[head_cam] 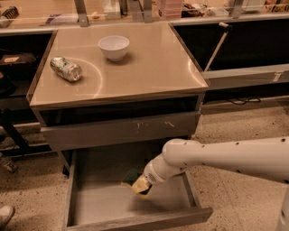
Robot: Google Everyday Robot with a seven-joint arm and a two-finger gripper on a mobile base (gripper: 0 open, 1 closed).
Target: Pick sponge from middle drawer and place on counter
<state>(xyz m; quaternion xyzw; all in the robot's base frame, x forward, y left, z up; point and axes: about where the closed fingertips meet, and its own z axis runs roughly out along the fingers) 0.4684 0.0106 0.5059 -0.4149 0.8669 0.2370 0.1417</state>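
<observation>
The middle drawer (104, 205) is pulled out at the bottom of the grey cabinet, its flat grey floor showing. My white arm reaches into it from the right. The gripper (141, 186) is over the drawer's middle, shut on the sponge (131, 176). The sponge is tilted, with its dark green layer to the upper left and its pale yellow foam at the gripper tip. It hangs just above the drawer floor, with a shadow under it. The tan counter (149, 72) is the cabinet's top, above the drawer.
A white bowl (114, 46) and a crushed silver can (66, 68) sit on the counter's back left. A shut grey drawer front with pale scratches (122, 131) overhangs the open drawer. A cluttered ledge with metal posts (135, 13) runs behind. A shoe (5, 214) is at bottom left.
</observation>
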